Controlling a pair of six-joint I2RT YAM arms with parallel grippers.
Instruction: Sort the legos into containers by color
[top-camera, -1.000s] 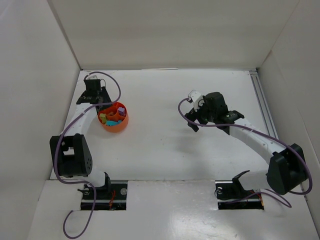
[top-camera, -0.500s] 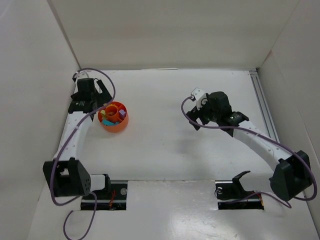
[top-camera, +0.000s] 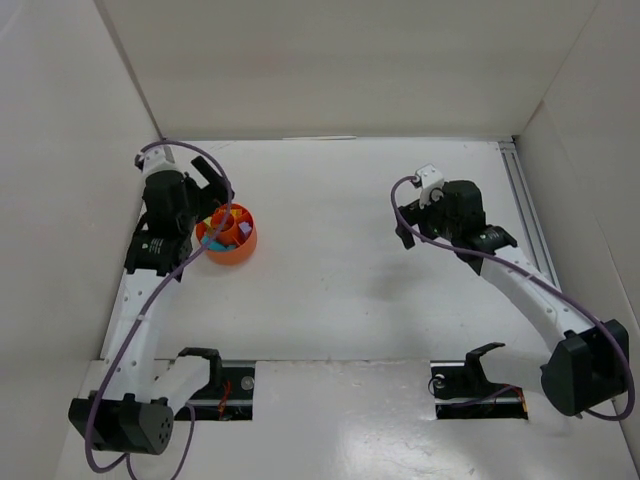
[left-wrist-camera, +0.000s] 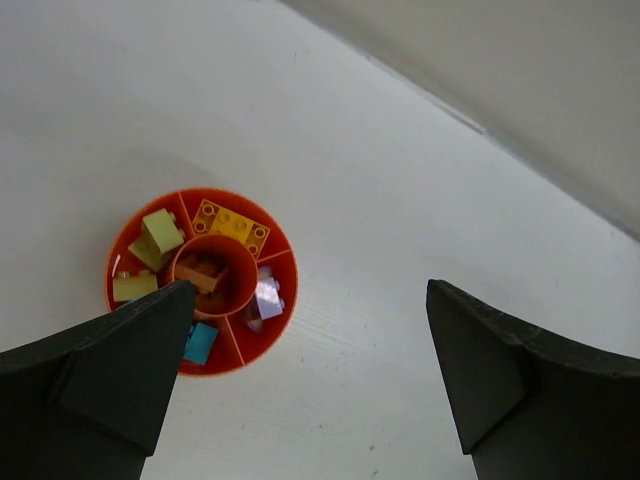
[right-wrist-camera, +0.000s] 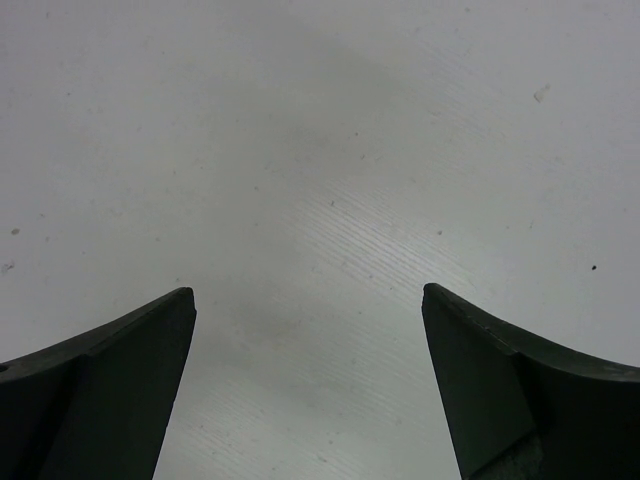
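Well, all the tiny studded plastic legos (left-wrist-camera: 232, 225) sat inside the small round orange-red plastic bowl (left-wrist-camera: 245, 350) on the white desk (left-wrist-camera: 400, 200): lime green, yellow, lilac and teal in separate compartments, brown in the centre cup (left-wrist-camera: 236, 290). The left gripper (left-wrist-camera: 308, 298) hovered above it, spread wide and empty. The right gripper (right-wrist-camera: 305, 292) was spread wide over the desk, well apart. The bricks looked light, rigid and slick, best pinched across their flat sides.
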